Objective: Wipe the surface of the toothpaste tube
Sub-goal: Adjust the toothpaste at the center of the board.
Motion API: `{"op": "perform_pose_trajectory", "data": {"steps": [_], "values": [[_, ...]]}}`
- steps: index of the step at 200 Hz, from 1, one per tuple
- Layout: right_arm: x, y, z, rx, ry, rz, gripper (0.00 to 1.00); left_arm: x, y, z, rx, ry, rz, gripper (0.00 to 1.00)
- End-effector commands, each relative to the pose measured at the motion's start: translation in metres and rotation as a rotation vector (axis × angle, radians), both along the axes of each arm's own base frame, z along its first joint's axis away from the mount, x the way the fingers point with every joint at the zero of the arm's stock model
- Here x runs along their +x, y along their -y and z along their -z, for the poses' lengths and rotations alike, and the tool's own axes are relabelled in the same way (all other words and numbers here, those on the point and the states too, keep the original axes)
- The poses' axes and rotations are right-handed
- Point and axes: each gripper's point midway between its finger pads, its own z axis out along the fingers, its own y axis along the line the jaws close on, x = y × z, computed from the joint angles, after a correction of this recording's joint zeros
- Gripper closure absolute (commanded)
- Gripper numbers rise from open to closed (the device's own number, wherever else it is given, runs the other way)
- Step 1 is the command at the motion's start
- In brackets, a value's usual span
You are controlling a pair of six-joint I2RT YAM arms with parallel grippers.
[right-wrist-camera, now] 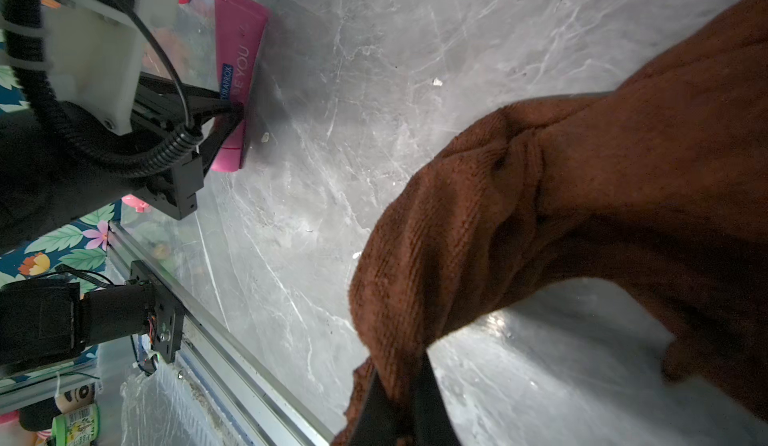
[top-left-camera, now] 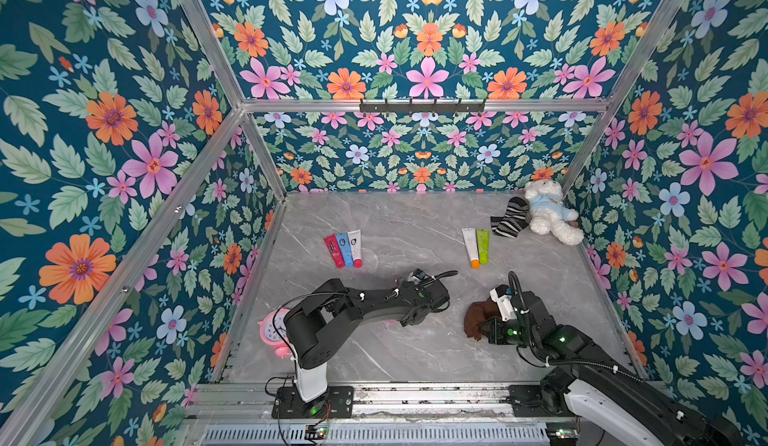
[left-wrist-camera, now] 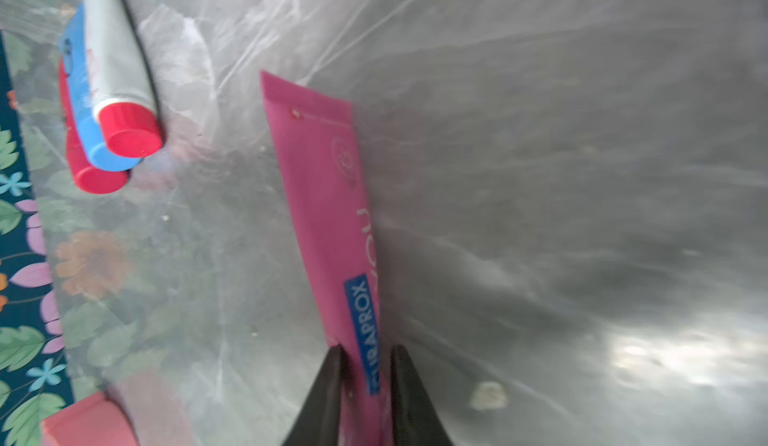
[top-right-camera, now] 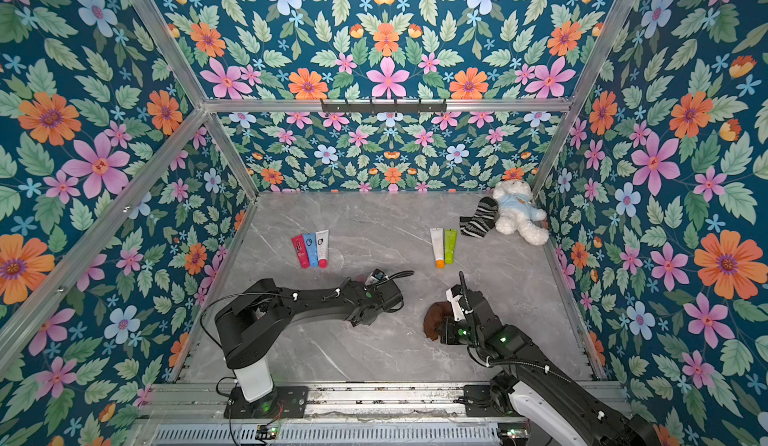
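Observation:
A pink toothpaste tube (left-wrist-camera: 324, 198) lies flat on the grey marble table (top-left-camera: 415, 223), also seen in the right wrist view as the pink tube (right-wrist-camera: 239, 49). My left gripper (left-wrist-camera: 368, 354) straddles its cap end. Its fingers stand slightly open on either side, with a thin gap showing. In both top views the left arm covers the tube. My right gripper (right-wrist-camera: 401, 365) is shut on a brown cloth (right-wrist-camera: 582, 194), which hangs bunched above the table to the right of the tube. In a top view the cloth (top-left-camera: 478, 317) sits at the right gripper (top-left-camera: 484, 327).
Three tubes, red, blue and white (top-left-camera: 345, 248), lie side by side at the back left. A white tube and a green tube (top-left-camera: 476, 246) lie at the back right. A striped sock (top-left-camera: 509, 217) and a white teddy (top-left-camera: 548, 211) fill the far right corner. A pink clock (top-left-camera: 272, 331) stands by the left arm's base.

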Motion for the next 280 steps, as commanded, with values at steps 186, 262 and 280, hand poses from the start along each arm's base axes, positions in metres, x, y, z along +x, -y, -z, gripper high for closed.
{"op": "perform_pose_trajectory", "data": {"steps": [186, 262, 280], "values": [[0.005, -0.006, -0.003, 0.011, 0.016, -0.023, 1.0, -0.05, 0.006, -0.031, -0.728, 0.004, 0.06, 0.33], [0.005, -0.006, -0.003, 0.01, 0.015, -0.024, 1.0, -0.049, -0.008, 0.001, -0.61, -0.009, 0.048, 0.58], [0.005, -0.006, -0.004, 0.011, 0.018, -0.026, 1.0, -0.05, -0.007, 0.002, -0.596, -0.013, 0.068, 0.7]]}}
